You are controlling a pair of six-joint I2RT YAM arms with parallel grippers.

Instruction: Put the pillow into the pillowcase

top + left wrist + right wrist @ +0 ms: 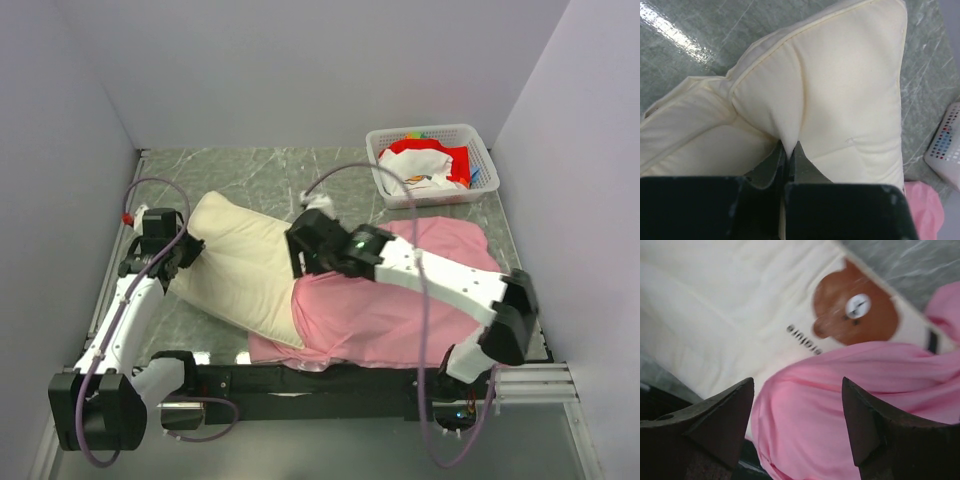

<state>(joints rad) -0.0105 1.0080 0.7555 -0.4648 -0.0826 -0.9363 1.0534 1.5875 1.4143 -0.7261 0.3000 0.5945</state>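
The cream pillow (245, 265) lies slanted on the table, its right end inside the pink pillowcase (400, 300). My left gripper (183, 250) is shut on a pinched fold at the pillow's left end (840, 100), with cloth between its fingers (805, 165). My right gripper (305, 262) is open just above the pillowcase's mouth edge. In the right wrist view the pink cloth (840, 405) bulges between the spread fingers (730, 415), and the brown bear mark (855, 307) shows on the pillow (730, 305) beyond it.
A white basket (432, 163) with red and white cloth stands at the back right; its corner shows in the left wrist view (946, 145). Walls close in the green marbled table (250, 170) on three sides. The arm bases' rail (330, 380) runs along the near edge.
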